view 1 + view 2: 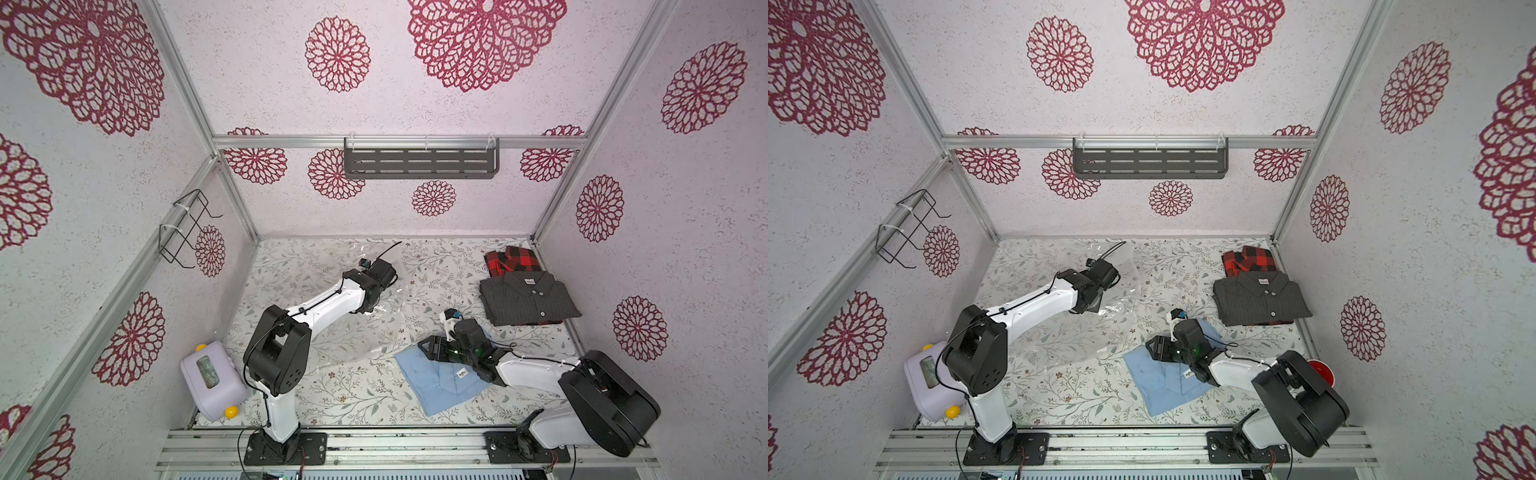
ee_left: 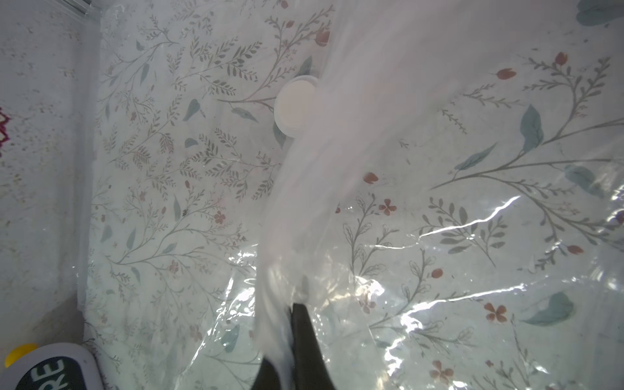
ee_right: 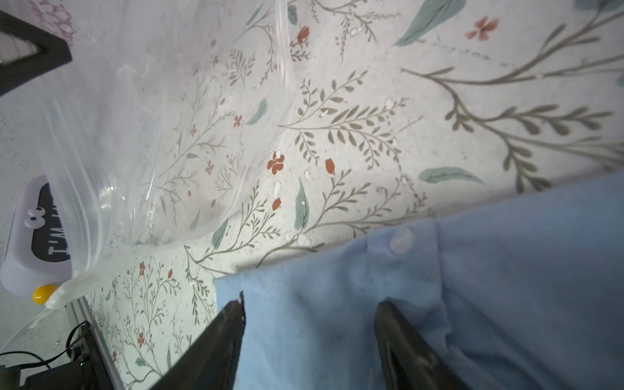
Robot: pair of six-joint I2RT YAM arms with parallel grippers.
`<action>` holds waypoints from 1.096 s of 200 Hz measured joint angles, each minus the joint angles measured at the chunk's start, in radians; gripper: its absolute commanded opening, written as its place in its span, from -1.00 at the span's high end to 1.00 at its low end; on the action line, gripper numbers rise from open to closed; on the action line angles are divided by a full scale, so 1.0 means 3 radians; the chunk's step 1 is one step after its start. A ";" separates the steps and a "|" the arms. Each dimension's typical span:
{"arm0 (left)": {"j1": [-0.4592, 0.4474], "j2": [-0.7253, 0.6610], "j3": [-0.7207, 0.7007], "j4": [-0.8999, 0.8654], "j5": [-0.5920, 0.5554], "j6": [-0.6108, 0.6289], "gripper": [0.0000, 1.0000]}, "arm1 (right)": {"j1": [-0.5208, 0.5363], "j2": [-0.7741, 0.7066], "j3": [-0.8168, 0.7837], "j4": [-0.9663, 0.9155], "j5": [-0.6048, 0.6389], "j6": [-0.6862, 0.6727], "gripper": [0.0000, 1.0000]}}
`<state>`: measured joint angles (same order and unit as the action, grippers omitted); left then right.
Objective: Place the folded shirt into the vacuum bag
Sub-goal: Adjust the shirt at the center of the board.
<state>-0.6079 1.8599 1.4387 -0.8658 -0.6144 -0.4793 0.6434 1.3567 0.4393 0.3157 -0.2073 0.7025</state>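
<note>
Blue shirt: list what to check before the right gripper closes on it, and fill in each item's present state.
1. Is the left gripper shut on the bag? Ok, plastic is pinched between its fingers.
2. Is the bag edge lifted off the table on the shirt's side? Ok.
3. Is the opening wide enough for the shirt? Cannot tell.
4. Is the right gripper open, with its fingers straddling the blue shirt near its edge? Ok.
5. Is the blue shirt folded and lying on the table? Ok.
6. Is the blue shirt inside the bag? Not ok, it lies outside.
</note>
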 measured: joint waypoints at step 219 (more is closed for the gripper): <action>-0.0223 0.0070 0.0039 0.0058 0.0646 0.0000 1.00 | -0.0919 0.0844 0.1133 -0.0680 0.0197 -0.0857 -0.44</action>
<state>-0.6746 1.8809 1.4506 -0.8482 -0.4206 -0.4793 0.3676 1.6100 0.7792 0.1116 -0.1482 0.4454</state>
